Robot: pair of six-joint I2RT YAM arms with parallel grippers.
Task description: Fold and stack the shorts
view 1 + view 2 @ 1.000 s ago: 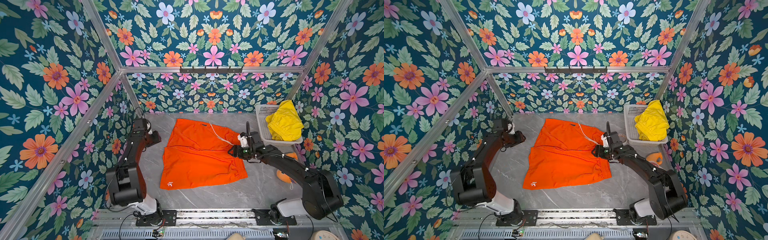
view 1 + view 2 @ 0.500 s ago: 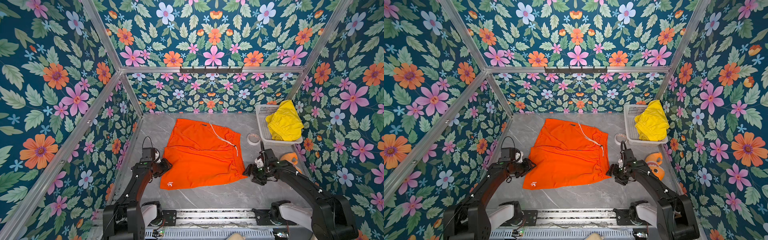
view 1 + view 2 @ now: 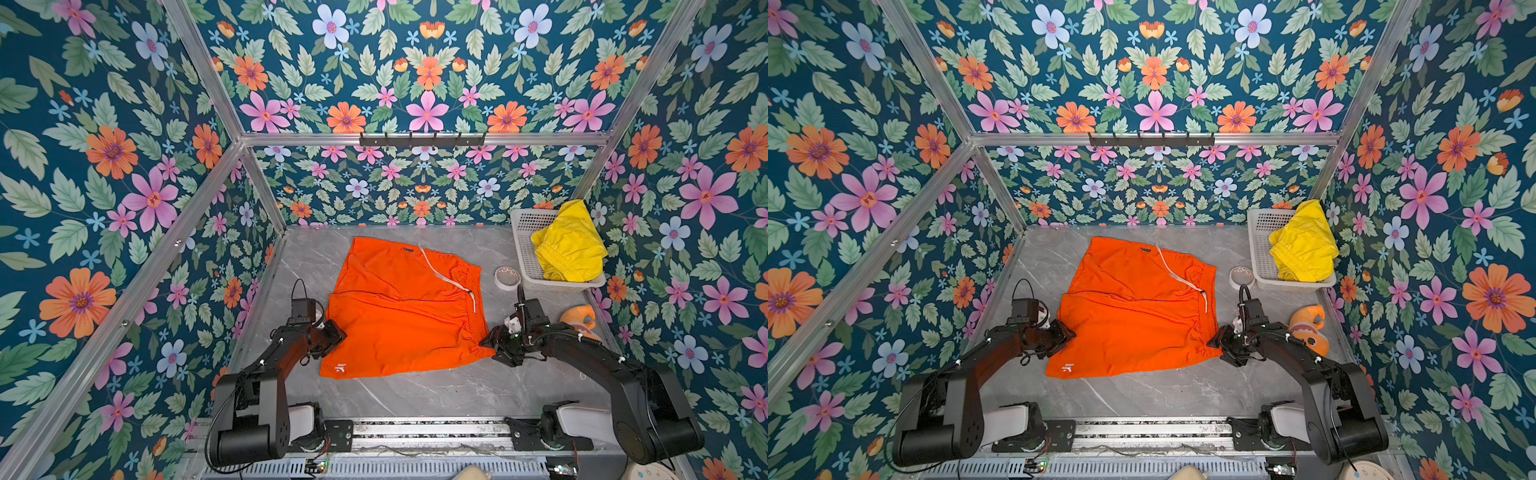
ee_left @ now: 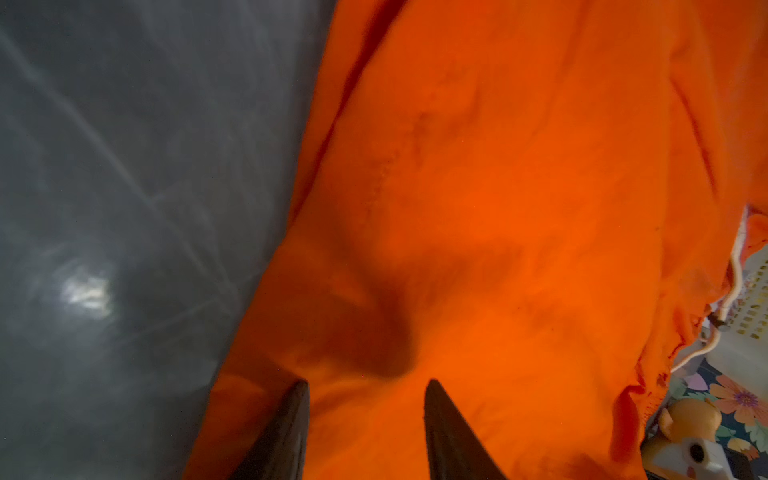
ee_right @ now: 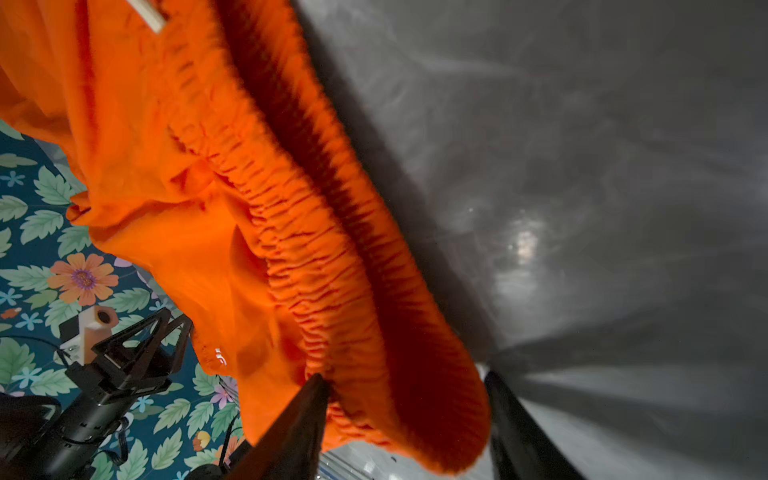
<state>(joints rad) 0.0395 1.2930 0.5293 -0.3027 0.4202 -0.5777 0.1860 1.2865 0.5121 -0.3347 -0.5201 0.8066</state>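
Since left gripper (image 3: 336, 332) and right gripper (image 3: 488, 341) both gape at opposite edges of the bright orange fabric shorts (image 3: 399, 320), I'd pinch both layers evenly.

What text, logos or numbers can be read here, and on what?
No text is readable.
Logo, white, on the orange shorts' hem: too small to read.
Tag, dark, on their far edge: too small to read.
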